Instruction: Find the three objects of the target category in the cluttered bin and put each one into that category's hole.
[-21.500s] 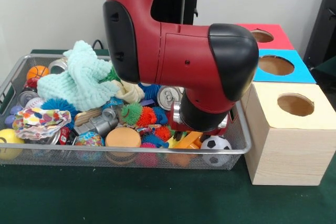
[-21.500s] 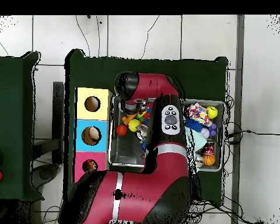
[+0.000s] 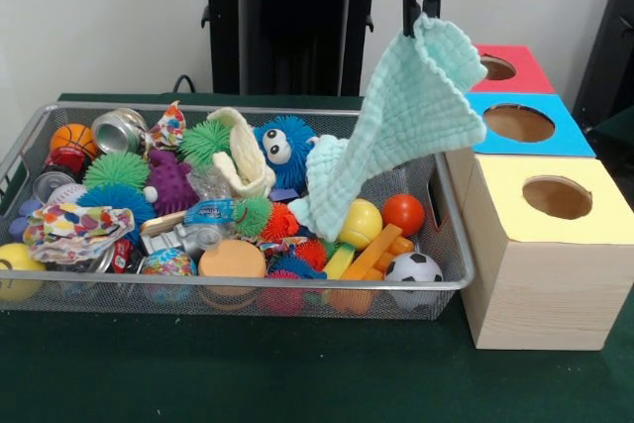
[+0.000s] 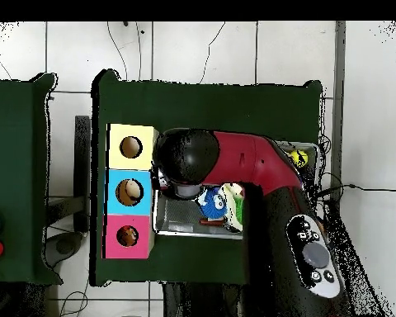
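In the front view my gripper (image 3: 421, 13) is at the top, above the right end of the bin (image 3: 248, 284). It is shut on the top edge of the mint-green waffle-knit cloth (image 3: 396, 116). The cloth hangs down and to the left, and its lower end reaches the toys in the bin. The polka-dot cloth (image 3: 74, 225) lies at the bin's front left. The cream cloth (image 3: 238, 158) lies at the middle back. The yellow-faced box's hole (image 3: 557, 197) is right of the bin, below and right of my gripper. In the overhead view the arm hides the gripper; the yellow box's hole (image 4: 130, 147) shows.
The bin holds spiky balls, cans (image 3: 119, 131), a blue fuzzy toy with eyes (image 3: 282, 151), a soccer ball (image 3: 413, 269) and an orange ball (image 3: 403, 213). The blue-faced box (image 3: 520, 123) and the red-faced box (image 3: 500, 68) stand behind the yellow one. The black pedestal (image 3: 277, 32) stands behind the bin.
The arm was low in the bin and the mint-green cloth lay on the pile at the back left. Now the arm is raised and the cloth hangs from my gripper at the bin's right end.
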`<state>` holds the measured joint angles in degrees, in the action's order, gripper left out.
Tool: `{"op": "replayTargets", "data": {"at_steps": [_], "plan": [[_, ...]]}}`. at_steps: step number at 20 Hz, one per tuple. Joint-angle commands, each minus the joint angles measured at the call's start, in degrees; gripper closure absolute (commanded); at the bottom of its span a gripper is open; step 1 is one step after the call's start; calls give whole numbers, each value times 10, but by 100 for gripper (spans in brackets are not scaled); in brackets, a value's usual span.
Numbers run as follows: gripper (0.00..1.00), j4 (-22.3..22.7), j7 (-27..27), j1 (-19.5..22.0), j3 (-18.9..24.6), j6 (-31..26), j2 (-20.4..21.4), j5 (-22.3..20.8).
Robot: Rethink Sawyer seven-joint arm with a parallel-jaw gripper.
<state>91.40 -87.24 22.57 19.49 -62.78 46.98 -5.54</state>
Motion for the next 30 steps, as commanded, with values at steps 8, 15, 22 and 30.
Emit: {"op": "replayTargets", "data": {"at_steps": [8,15,22,30], "plan": [[100,69,-142,-40,-37,23,20,42],[100,44,-172,-77,-62,-21,27,68],[100,28,-208,-116,-84,-40,31,99],[100,35,-245,-158,-106,-31,43,129]]}}
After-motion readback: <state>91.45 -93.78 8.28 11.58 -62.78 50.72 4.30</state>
